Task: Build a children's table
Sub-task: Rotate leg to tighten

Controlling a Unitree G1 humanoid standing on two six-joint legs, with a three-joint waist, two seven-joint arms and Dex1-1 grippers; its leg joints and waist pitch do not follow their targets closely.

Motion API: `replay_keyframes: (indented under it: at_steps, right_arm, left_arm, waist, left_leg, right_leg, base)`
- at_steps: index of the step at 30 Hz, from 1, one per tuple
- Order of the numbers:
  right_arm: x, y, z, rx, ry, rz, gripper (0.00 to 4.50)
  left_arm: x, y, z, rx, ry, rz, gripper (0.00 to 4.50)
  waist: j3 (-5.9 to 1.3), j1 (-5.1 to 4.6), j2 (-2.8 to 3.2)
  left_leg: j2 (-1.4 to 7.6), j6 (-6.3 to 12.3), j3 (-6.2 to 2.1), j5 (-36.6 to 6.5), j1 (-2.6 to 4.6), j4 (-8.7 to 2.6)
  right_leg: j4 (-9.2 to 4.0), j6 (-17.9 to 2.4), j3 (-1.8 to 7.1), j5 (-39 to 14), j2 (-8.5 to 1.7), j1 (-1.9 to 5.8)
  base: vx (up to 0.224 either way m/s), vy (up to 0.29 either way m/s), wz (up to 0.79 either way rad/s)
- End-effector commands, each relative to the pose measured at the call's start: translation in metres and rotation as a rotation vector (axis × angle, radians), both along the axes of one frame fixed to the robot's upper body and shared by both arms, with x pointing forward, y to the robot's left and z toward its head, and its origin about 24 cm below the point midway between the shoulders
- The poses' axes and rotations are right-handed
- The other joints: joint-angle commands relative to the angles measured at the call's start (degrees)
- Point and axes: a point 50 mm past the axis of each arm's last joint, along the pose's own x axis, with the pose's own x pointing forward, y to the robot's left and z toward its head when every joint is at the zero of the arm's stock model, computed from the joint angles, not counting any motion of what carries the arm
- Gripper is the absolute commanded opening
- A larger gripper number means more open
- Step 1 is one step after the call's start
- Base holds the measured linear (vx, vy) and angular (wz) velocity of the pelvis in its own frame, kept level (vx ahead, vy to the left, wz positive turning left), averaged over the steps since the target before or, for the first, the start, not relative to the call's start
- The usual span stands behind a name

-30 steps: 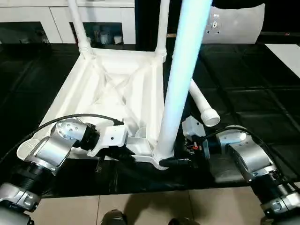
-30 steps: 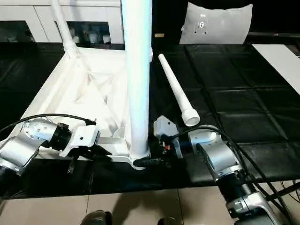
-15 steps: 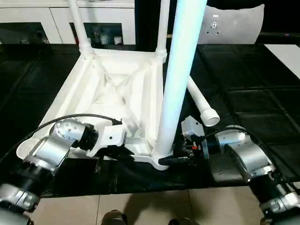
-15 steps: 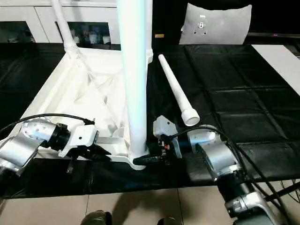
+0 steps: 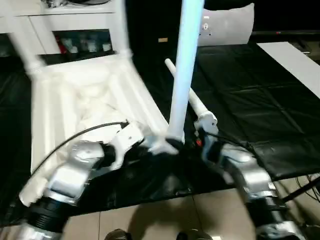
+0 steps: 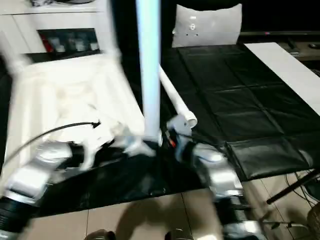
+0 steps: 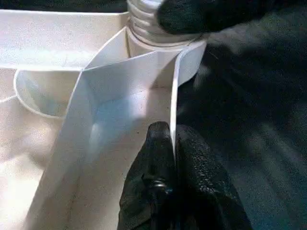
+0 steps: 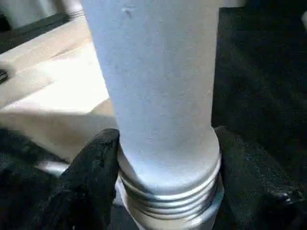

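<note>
We swung the upturned table top (image 5: 75,95) round on the black mat (image 5: 240,100), its far end swinging toward our left, while the upright leg (image 5: 184,75) in the near corner's socket tilted less than before.

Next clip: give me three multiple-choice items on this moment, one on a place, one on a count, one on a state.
1. Where is the loose leg? A standing in a socket; B lying on the black mat; C in a person's hand.
2. How many legs stand upright in the tabletop? A one; B three; C four.
3. The left pincer is: A wide open; B shut on the tabletop's rim; C around a leg.
Key: 1 B, it lies flat beside the tabletop; 2 B, two far legs plus the near leg; 3 B, its fingers pinch the rim.
</note>
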Motion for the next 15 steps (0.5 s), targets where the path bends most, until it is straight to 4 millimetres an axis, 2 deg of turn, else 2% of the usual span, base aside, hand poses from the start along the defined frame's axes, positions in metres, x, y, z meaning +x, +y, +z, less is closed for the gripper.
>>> replay_keyframes:
  at_steps: [1, 3, 5, 6, 7, 8, 9, 10, 12, 15]
  right_arm:
    - [-0.013, 0.057, -0.002, 0.077, 0.071, 0.141, 2.72]
    - [-0.010, 0.062, -0.003, 0.059, 0.071, 0.073, 2.71]
    - [-0.008, 0.061, -0.004, 0.032, 0.059, 0.030, 2.71]
    - [-0.007, 0.059, -0.004, 0.028, 0.050, 0.011, 2.71]
    - [-0.005, 0.056, -0.003, 0.032, 0.041, -0.011, 2.71]
    - [-0.004, 0.052, -0.002, 0.042, 0.034, -0.033, 2.71]
    - [-0.003, 0.050, -0.001, 0.053, 0.028, -0.046, 3.04]
    - [-0.002, 0.048, 0.000, 0.065, 0.019, -0.053, 3.25]
    - [-0.001, 0.046, 0.002, 0.074, 0.010, -0.062, 3.44]
    - [-0.003, 0.038, 0.007, 0.062, -0.033, -0.014, 3.83]
  left_arm:
    - [0.010, -0.028, 0.026, -0.070, -0.137, 0.068, 0.00]
    - [0.011, -0.040, 0.030, -0.070, -0.160, 0.071, 0.00]
    - [0.008, -0.047, 0.030, -0.064, -0.165, 0.035, 0.00]
    - [0.007, -0.048, 0.030, -0.055, -0.164, 0.021, 0.00]
    - [0.006, -0.047, 0.030, -0.045, -0.164, 0.013, 0.00]
    - [0.006, -0.044, 0.030, -0.039, -0.162, 0.008, 0.00]
    - [0.006, -0.042, 0.029, -0.034, -0.160, 0.008, 0.00]
    - [0.006, -0.039, 0.029, -0.030, -0.158, 0.004, 0.00]
    - [0.006, -0.037, 0.029, -0.024, -0.154, 0.009, 0.00]
    - [0.005, -0.027, 0.027, 0.000, -0.148, -0.039, 0.00]
  waist:
    - [-3.53, 0.30, 0.21]
    - [-3.97, 0.41, 0.23]
    - [-4.22, 0.51, 0.23]
    - [-4.27, 0.51, 0.15]
    - [-4.37, 0.59, 0.41]
    - [-4.43, 0.67, 0.41]
    - [-4.38, 0.63, 0.41]
    - [-4.40, 0.59, 0.74]
    - [-4.33, 0.50, 0.60]
    - [-4.02, 0.51, 0.86]
  left_leg:
    - [0.96, 0.29, -0.62, -15.67, 0.23, -4.07]
    - [0.86, 0.54, -0.59, -13.25, 0.04, -3.94]
    - [0.79, 1.63, -0.36, -10.53, -0.03, -3.75]
    - [0.77, 1.93, -0.27, -9.88, -0.07, -3.71]
    - [0.74, 2.32, -0.28, -8.69, -0.12, -3.73]
    - [0.79, 2.62, -0.26, -7.69, -0.15, -3.68]
    - [0.78, 2.69, -0.31, -7.49, -0.25, -3.74]
    - [0.83, 2.68, -0.32, -7.87, -0.16, -3.75]
    - [0.82, 2.69, -0.26, -8.55, -0.07, -3.79]
    - [0.83, 2.05, -0.34, -11.14, 0.09, -4.00]
  right_leg:
    - [-6.03, -8.10, 2.76, -21.29, -3.94, 2.14]
    - [-5.60, -8.54, 2.72, -16.52, -3.80, 2.47]
    - [-5.17, -9.61, 2.79, -9.98, -3.73, 2.71]
    - [-5.12, -9.81, 2.79, -8.85, -3.68, 2.72]
    - [-4.99, -10.21, 2.73, -6.85, -3.75, 2.95]
    - [-4.77, -10.69, 2.71, -4.64, -3.74, 3.07]
    - [-4.68, -10.85, 2.66, -4.03, -3.70, 3.17]
    - [-4.69, -11.11, 2.62, -3.60, -3.72, 3.15]
    - [-4.76, -11.36, 2.63, -3.82, -3.70, 3.19]
    - [-5.22, -10.86, 2.63, -7.35, -3.70, 3.14]
  base:
    - [0.000, 0.000, 0.00]
    - [0.000, 0.000, 0.00]
    - [0.000, 0.000, 0.00]
    - [0.000, 0.000, 0.00]
    - [0.000, 0.000, 0.00]
    - [0.000, 0.000, 0.00]
    - [0.000, 0.000, 0.00]
    - [0.000, 0.000, 0.00]
    - [0.000, 0.000, 0.00]
    - [0.000, 0.000, 0.00]
